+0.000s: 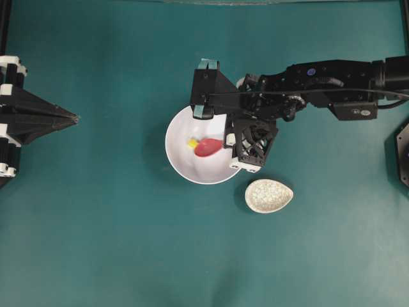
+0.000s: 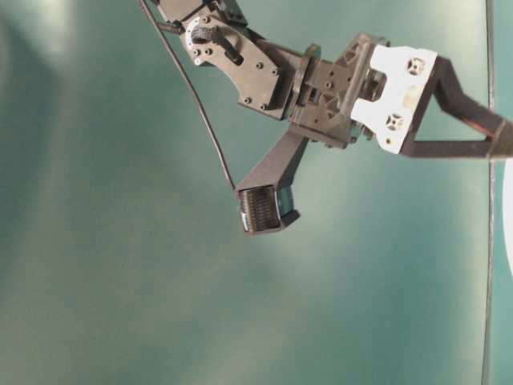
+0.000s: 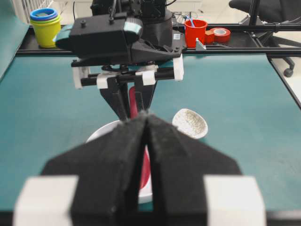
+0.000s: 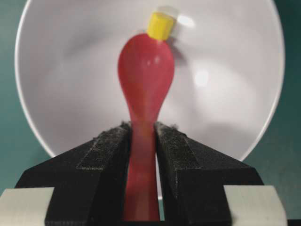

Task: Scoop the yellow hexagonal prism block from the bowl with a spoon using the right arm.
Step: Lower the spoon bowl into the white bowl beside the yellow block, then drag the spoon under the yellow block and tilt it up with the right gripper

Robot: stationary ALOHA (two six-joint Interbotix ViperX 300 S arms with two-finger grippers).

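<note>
My right gripper point(image 4: 142, 136) is clamped on the handle of the spoon point(image 4: 145, 70), its two padded fingers point(image 4: 106, 155) pressing the red-pink stem from both sides, with only the handle's width between them. The oval scoop reaches down into the bowl point(image 1: 182, 157), and the yellow hexagonal prism block point(image 4: 160, 25) sits inside the bowl right at the scoop's far tip, touching or nearly touching it, not in the scoop. A speckled dish point(image 1: 269, 196) lies just outside the bowl, beside its rim. My left gripper point(image 3: 146, 123) hangs well away from the bowl, pads pressed together on nothing.
</note>
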